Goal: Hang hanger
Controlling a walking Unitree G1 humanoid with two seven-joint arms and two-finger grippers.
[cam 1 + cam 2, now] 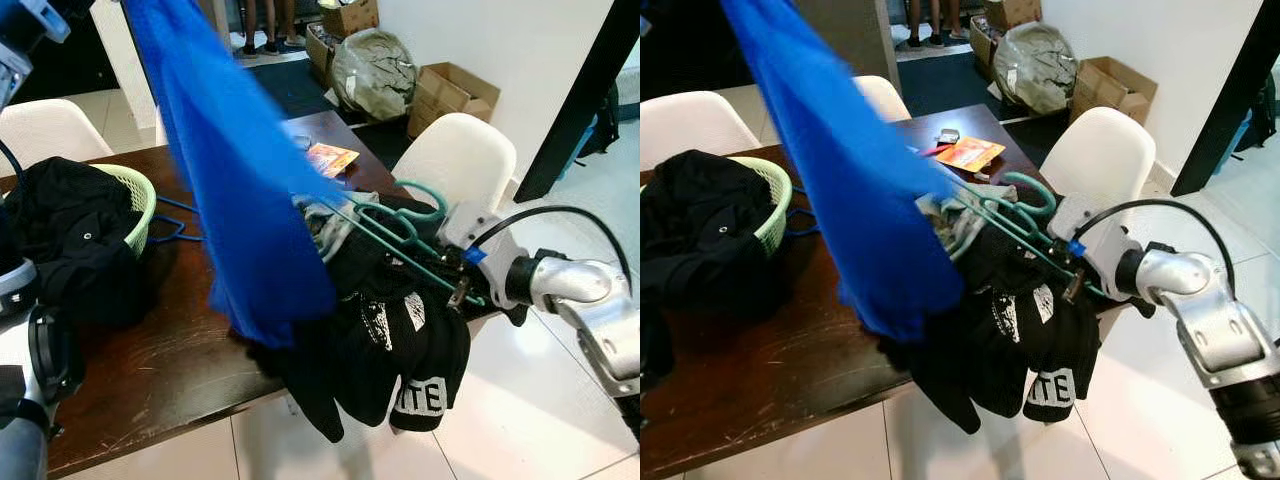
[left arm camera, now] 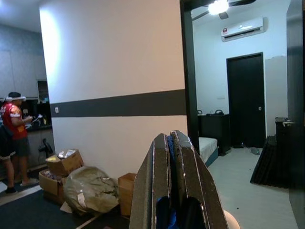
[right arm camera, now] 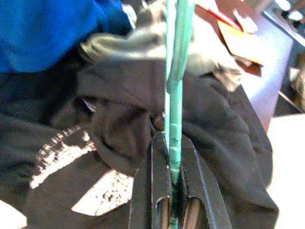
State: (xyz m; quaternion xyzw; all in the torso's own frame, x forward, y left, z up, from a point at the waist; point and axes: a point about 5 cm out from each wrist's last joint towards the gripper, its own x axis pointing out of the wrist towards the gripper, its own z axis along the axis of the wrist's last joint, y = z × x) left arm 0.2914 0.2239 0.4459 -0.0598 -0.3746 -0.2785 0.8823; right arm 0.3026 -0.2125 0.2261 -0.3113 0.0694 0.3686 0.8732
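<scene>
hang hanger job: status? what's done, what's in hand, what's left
Done: both grabs. The right gripper is shut on the green hanger, with black clothes draped over it at the table edge. In hand: the left gripper pinches a blue garment held up high. Left: nothing is hung yet, and no rail is visible. More black clothes sit in the green basket.

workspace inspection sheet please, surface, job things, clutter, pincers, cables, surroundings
surface: dark wooden table, scuffed near its front edge
job's things: green hanger clamped in the right pincer; blue garment held up by the left pincer; black clothes draped under the hanger
clutter: green basket heaped with black garments; blue hanger beside it; orange packet
grippers: both pincers shut, each on its load
cables: black cable looping over the right arm
surroundings: white chairs, cardboard boxes, a stuffed bag, a person standing far off
</scene>
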